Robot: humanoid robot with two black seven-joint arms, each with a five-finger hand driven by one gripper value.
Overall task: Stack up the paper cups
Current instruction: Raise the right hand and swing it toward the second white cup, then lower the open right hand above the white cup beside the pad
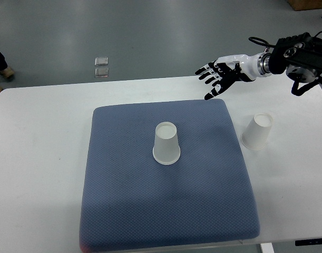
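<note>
A white paper cup (166, 143) stands upside down in the middle of the blue mat (124, 200). A second white paper cup (257, 132) stands upside down on the white table (39, 158), just right of the mat. My right hand (213, 78) hangs above the mat's far right corner, its fingers spread, holding nothing. It is well above and left of the second cup. The left arm does not show.
Two small clear squares (101, 67) lie on the grey floor beyond the table's far edge. A person's shoe (3, 71) shows at the far left edge. The table's far edge runs just behind my right hand.
</note>
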